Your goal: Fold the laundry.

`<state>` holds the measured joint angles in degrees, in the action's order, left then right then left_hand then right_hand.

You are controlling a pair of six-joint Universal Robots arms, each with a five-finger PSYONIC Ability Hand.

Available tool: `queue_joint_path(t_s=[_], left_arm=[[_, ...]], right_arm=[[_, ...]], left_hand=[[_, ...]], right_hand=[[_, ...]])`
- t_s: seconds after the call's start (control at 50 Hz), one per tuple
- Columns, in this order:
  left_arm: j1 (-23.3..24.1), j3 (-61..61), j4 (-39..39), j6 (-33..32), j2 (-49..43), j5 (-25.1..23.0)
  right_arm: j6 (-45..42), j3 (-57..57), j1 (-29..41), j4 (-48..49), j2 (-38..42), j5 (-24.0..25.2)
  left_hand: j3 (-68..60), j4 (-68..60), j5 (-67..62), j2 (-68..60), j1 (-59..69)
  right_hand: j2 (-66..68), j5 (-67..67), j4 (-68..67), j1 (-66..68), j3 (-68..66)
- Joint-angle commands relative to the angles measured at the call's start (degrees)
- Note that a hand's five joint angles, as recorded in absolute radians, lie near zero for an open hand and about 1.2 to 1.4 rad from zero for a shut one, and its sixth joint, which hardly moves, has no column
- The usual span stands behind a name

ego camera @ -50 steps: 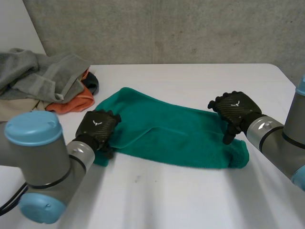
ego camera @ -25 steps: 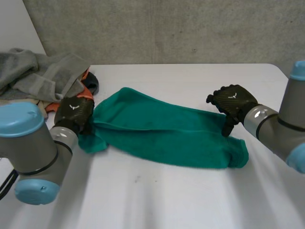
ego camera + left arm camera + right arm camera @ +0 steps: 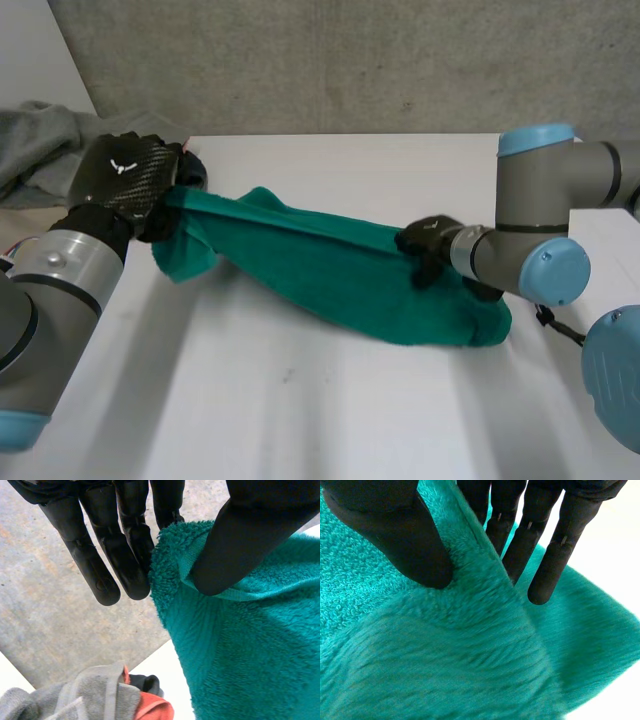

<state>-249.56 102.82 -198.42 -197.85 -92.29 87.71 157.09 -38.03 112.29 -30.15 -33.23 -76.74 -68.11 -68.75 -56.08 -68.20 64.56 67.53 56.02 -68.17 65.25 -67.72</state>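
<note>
Teal towel pinched by left hand and right hand, grey clothes heap just beside the left.

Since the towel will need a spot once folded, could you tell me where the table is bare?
The widest bare patch of the white table lies in front of the green towel, along the table's near edge. A second bare strip lies beyond the towel, toward the wall. The far left corner is crowded by the laundry pile.

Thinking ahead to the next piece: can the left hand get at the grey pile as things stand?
Probably not yet: the left hand pinches a corner of the green towel, though the grey pile lies beside it.
</note>
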Motion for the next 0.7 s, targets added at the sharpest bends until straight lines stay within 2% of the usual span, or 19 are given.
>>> queue_joint_path(t_s=[0.02,0.16,0.22,0.32,0.46,0.6,0.7], left_arm=[[-3.82,-5.16,-7.84,-0.87,-6.40,-3.59],[-4.88,-25.62,-15.41,-2.46,-14.49,-6.41],[-5.49,-34.85,-15.59,-2.02,-17.21,-6.15],[-6.02,-38.74,-15.68,-1.23,-17.84,-6.58],[-5.58,-31.20,-13.31,-0.43,-16.87,-7.11],[-6.11,-13.54,-5.58,-1.31,-11.69,-8.17],[-8.57,0.79,-4.34,-3.94,-11.07,-8.43]], right_arm=[[0.14,3.40,-0.32,9.19,-8.13,-4.81],[0.23,3.49,-0.93,29.84,-20.88,-10.35],[0.23,2.88,-1.02,34.97,-23.45,-10.98],[-0.56,-2.83,-1.11,37.27,-26.88,-9.75],[-1.96,-13.55,-1.81,32.71,-30.83,-7.64],[-10.40,-29.63,-3.74,23.57,-31.28,-6.32],[-14.01,-42.20,-5.06,23.12,-31.19,-4.04]], left_hand=[[-11.89,-11.25,-13.92,-11.80,15.44],[-11.89,-11.25,-13.92,-11.80,15.44],[-11.89,-11.25,-13.92,-11.80,15.44],[-11.89,-11.25,-13.92,-11.80,15.44],[-11.89,-11.25,-13.92,-11.80,15.44],[-11.89,-11.25,-13.92,-11.80,15.44],[-11.89,-11.25,-13.92,-11.80,15.44]], right_hand=[[12.47,13.98,-11.83,14.75,-12.28],[12.47,13.98,-11.83,14.75,-12.28],[12.47,13.98,-11.83,14.75,-12.28],[12.47,13.98,-11.83,14.75,-12.28],[12.47,13.98,-11.83,14.75,-12.28],[12.47,13.98,-11.83,14.75,-12.28],[12.47,13.98,-11.83,14.75,-12.28]])
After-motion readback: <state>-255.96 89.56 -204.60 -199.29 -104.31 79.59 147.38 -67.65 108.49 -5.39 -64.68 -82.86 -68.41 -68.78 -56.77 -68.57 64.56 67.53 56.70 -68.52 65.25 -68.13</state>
